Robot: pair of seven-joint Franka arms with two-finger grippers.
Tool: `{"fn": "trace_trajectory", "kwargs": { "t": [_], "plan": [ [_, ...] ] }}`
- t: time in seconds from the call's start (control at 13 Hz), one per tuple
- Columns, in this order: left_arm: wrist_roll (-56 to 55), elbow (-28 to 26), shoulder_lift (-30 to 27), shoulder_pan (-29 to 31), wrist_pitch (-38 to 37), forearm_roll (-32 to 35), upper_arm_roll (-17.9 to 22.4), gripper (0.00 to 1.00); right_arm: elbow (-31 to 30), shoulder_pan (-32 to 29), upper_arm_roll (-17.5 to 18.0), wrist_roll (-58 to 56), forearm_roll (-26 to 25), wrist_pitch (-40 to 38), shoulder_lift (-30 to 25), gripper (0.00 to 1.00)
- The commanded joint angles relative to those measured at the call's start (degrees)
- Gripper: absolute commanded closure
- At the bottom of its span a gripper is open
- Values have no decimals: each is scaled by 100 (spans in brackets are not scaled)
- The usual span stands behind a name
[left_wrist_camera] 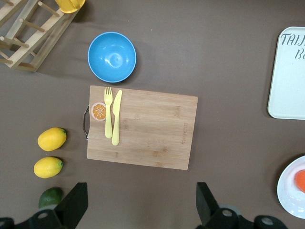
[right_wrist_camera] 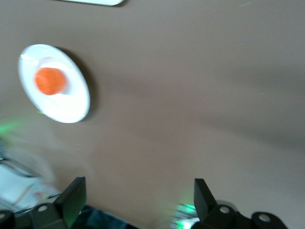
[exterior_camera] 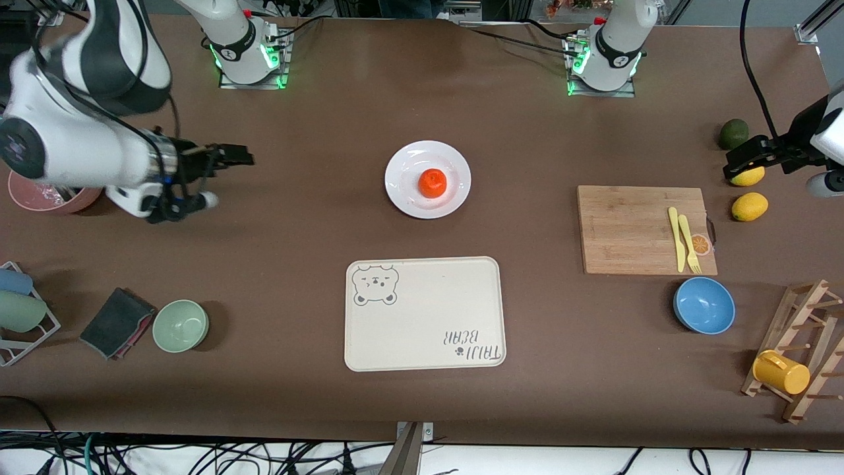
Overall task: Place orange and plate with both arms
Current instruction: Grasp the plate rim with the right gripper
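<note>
White and glossy, the plate is carrying the orange at its centre, apparently still to be moved; both the left gripper and right gripper are hanging open-jawed and empty, well apart from the plate.

The plate is glossy white, the orange dimpled, the cutting board bare wood, the table matt brown.

A robotics lab is shown: two arm bases are bolted to a brown-covered table, loose cables are seen along its edge, and kitchenware such as a cutting board is laid out as props.
</note>
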Motion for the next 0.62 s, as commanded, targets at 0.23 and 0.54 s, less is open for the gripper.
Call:
{"fn": "trace_trajectory", "kwargs": {
  "t": [0.23, 0.54],
  "plan": [
    [254, -148, -53, -36, 61, -335, 86, 0, -703, 62, 596, -774, 2288, 1364, 1040, 0],
    [272, -122, -44, 16, 70, -345, 95, 0, -1241, 106, 1432, -1610, 3371, 2993, 1401, 0]
  ]
}}
